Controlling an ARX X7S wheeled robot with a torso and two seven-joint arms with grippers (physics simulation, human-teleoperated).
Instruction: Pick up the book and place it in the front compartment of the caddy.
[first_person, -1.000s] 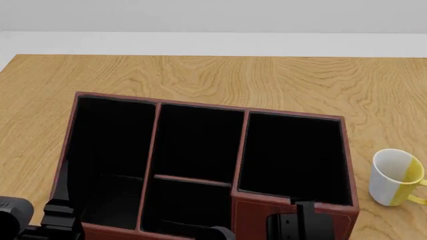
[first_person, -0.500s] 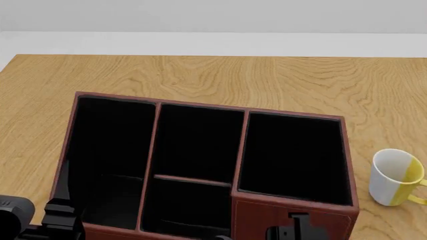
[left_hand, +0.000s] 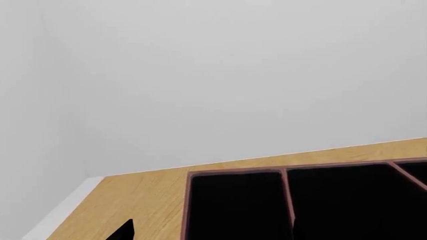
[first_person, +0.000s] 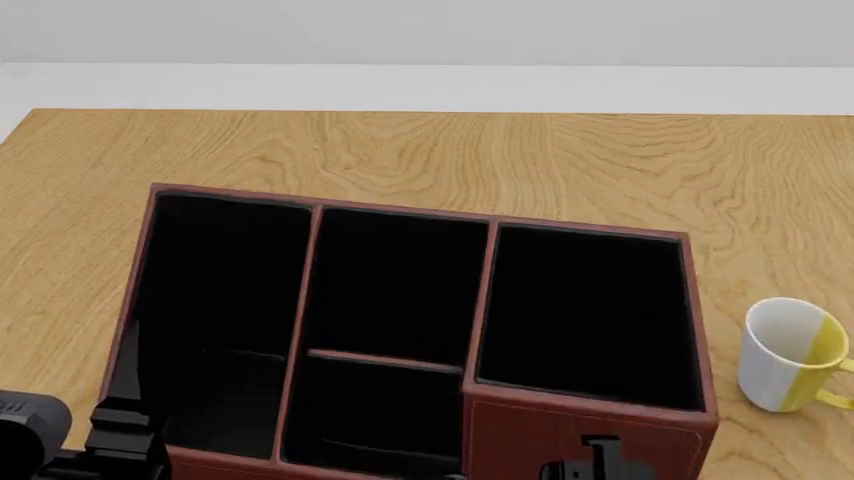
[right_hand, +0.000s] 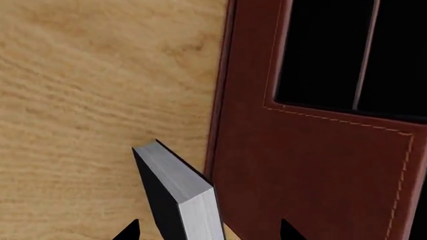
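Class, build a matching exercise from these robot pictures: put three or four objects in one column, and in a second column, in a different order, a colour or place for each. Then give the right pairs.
Things:
1. book
2. caddy
3. mug
4. table

Descriptions:
A. white with a yellow patch, standing on the robot's right of the box
B. light wood grain, carrying everything else
C. black cover with white page edges, close by the right gripper
D. red-brown outside, black cells inside

Pairs: 1-C, 2-D, 3-A, 4-B
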